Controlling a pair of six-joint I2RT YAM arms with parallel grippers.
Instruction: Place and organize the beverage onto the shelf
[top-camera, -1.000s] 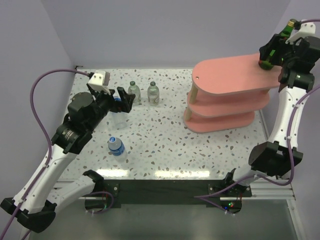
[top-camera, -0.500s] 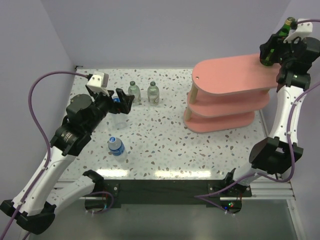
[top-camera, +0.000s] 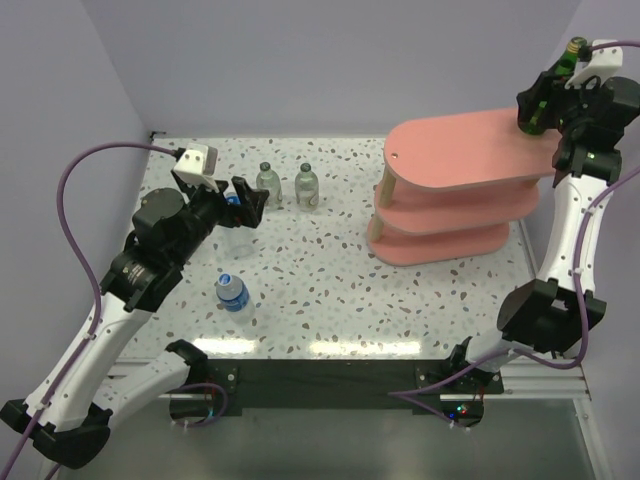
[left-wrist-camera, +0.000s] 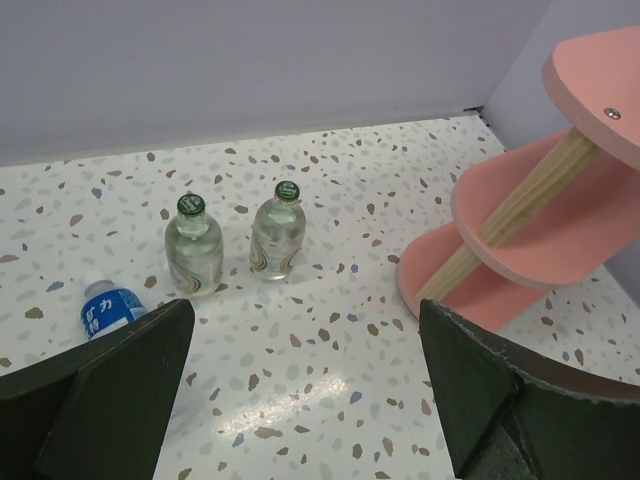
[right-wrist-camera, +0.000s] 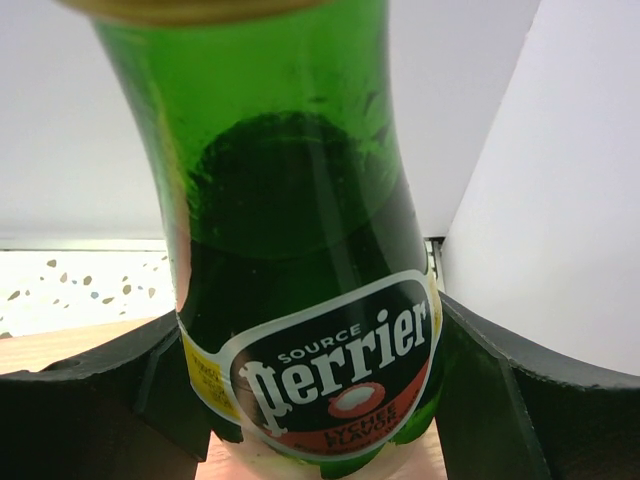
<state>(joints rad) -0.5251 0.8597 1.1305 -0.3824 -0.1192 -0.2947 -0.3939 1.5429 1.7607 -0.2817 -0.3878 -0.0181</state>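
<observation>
My right gripper (top-camera: 538, 108) is shut on a dark green glass bottle (top-camera: 571, 58) with a gold cap, holding it upright at the far right end of the pink shelf's (top-camera: 450, 150) top board. In the right wrist view the bottle (right-wrist-camera: 290, 200) fills the gap between the fingers (right-wrist-camera: 90, 400); I cannot tell whether its base touches the board. My left gripper (top-camera: 240, 200) hangs open over the table. Before it stand two clear green-capped bottles (left-wrist-camera: 193, 250) (left-wrist-camera: 277, 235). A blue-label bottle (left-wrist-camera: 108, 310) stands by its left finger. Another blue-label bottle (top-camera: 232, 292) stands nearer the front.
The shelf's lower boards (left-wrist-camera: 530, 215) and a wooden post (left-wrist-camera: 520, 215) sit to the right of the left gripper. Lilac walls (top-camera: 300, 60) close the back and both sides. The speckled tabletop (top-camera: 320, 280) stretches between the bottles and the shelf.
The right gripper has shifted slightly with the green bottle still in it. The left arm has barely moved and stays open.
</observation>
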